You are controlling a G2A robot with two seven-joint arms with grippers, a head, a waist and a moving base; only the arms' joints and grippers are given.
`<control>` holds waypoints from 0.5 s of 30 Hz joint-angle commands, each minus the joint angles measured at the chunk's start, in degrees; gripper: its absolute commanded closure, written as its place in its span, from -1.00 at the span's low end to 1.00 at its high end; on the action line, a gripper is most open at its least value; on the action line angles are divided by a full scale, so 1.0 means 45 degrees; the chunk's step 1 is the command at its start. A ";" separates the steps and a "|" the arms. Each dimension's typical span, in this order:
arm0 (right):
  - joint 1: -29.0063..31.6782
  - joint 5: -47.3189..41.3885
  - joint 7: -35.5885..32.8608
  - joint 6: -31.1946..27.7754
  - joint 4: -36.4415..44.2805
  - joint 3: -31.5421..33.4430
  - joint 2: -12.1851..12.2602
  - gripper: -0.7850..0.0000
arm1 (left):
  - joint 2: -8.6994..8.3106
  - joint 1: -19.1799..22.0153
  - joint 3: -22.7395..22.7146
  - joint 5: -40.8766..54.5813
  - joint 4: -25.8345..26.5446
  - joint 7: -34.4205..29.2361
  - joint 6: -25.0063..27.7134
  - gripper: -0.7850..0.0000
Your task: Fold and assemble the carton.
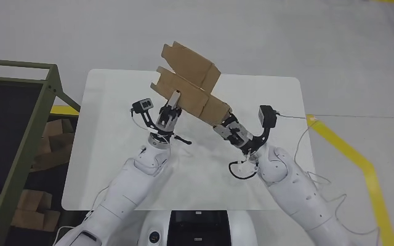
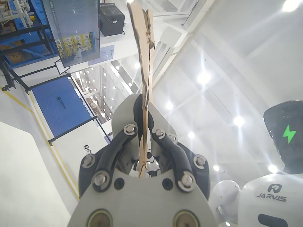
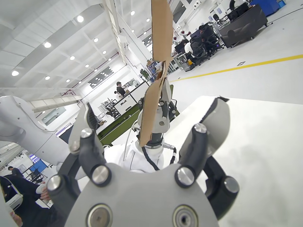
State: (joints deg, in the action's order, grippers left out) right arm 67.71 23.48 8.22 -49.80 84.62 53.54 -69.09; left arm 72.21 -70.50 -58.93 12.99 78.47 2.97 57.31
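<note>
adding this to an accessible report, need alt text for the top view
A brown carton is held up over a white table, with the left claw clamped on its near edge. The right claw sits at the carton's near corner.

A white table (image 1: pixel 123 178) stands on a pale grey floor (image 1: pixel 320 37). Left of the table is a green metal frame (image 1: pixel 37 104) with cardboard scraps (image 1: pixel 52 144) under it. Right of the table, a yellow line (image 1: pixel 363 166) crosses the floor. Round ceiling lights (image 3: pixel 80 19) shine above the table. Beyond it stand a dark screen (image 2: pixel 71 24) and a blue panel (image 2: pixel 61 105).
</note>
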 commanded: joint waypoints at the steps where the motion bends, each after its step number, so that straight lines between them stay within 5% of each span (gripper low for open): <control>1: 0.0012 0.0033 0.0156 0.0000 -0.0075 -0.0072 -0.0067 -0.25 | 0.0107 0.0027 0.0030 -0.0199 -0.0046 0.0358 0.0108 1.00; 3: 0.0029 0.0061 0.0344 0.0056 -0.0146 -0.0120 -0.0137 0.00 | 0.0208 0.0071 0.0066 -0.0487 -0.0125 0.0596 0.0153 1.00; 9: 0.0126 0.0541 0.1140 0.0520 -0.0196 -0.0118 -0.0339 0.30 | 0.0487 0.0124 0.0103 -0.1203 -0.0306 0.1245 0.0153 1.00; 15: 0.0302 0.0962 0.1891 0.1130 -0.0089 -0.0082 -0.0522 1.00 | 0.0691 0.0084 -0.0001 -0.1586 -0.0355 0.1600 0.0153 1.00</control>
State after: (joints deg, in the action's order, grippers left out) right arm 69.05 27.79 16.53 -45.00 84.19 53.14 -71.34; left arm 75.18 -70.06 -58.84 6.08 76.89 9.94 58.00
